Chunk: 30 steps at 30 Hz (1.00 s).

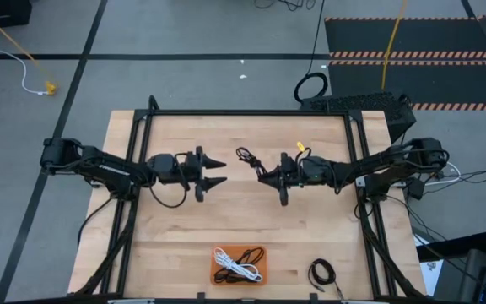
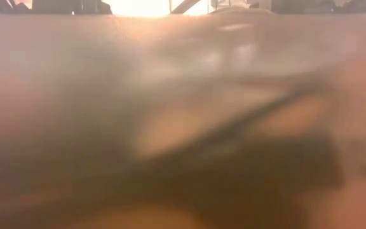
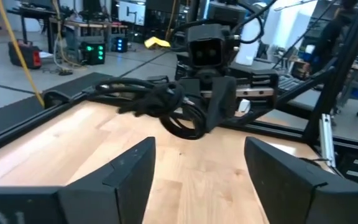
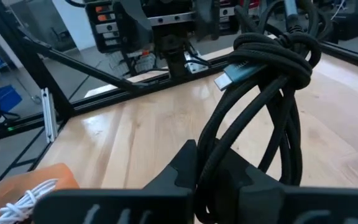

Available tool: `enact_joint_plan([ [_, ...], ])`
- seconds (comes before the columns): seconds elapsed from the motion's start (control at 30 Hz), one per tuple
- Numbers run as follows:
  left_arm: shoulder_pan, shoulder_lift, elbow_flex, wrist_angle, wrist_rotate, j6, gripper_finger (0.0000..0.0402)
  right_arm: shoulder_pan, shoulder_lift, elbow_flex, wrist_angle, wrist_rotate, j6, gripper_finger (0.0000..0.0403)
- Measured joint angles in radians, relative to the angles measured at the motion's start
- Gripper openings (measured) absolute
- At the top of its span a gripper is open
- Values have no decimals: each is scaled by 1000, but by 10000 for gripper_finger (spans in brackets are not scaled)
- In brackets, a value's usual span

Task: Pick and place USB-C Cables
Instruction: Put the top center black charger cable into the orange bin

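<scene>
My right gripper (image 1: 266, 176) is over the middle of the table, shut on a black USB-C cable bundle (image 1: 245, 156). My left gripper (image 1: 216, 170) hovers open a short way to the cable's left, facing it, and touches nothing. In the left wrist view the cable (image 3: 160, 102) sticks out from the right gripper (image 3: 219, 106) above the wood. The orange tray (image 1: 218, 274) lies at the table's near edge with a white cable (image 1: 234, 268) and a black one (image 1: 250, 252) inside. Another black cable (image 1: 321, 273) lies flat on the table to the tray's right. My right gripper pinches the black cable bundle between its two fingers (image 4: 185, 168), on several strands of the coil's loop (image 4: 213, 146) opposite its knotted end (image 4: 278, 53). The fingers lie roughly level, coming from the table's right. The bundle reaches forward past the fingertips, lifted clear of the table, with a plug (image 4: 232, 74) showing near the knot.
A black frame (image 1: 251, 112) borders the table's far and side edges. A large black cable ring (image 1: 310, 85) and a yellow cord (image 1: 392, 38) lie on the floor beyond the far edge. Bare wood lies between the grippers and the tray. The low view is blocked by something close and blurred.
</scene>
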Motion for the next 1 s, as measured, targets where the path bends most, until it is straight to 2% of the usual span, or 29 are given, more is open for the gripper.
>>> enact_joint_plan([
  [0.13,2,0,0,1,-27,5,276,15,0,0,2,-2,-24,12],
  [0.27,11,0,20,6,-33,3,290,38,0,0,30,-1,-135,12],
  [0.73,-3,0,113,5,-31,30,287,58,0,1,153,-3,-458,12],
  [1.0,-3,15,151,-4,-34,132,279,58,0,1,201,-6,-506,12],
])
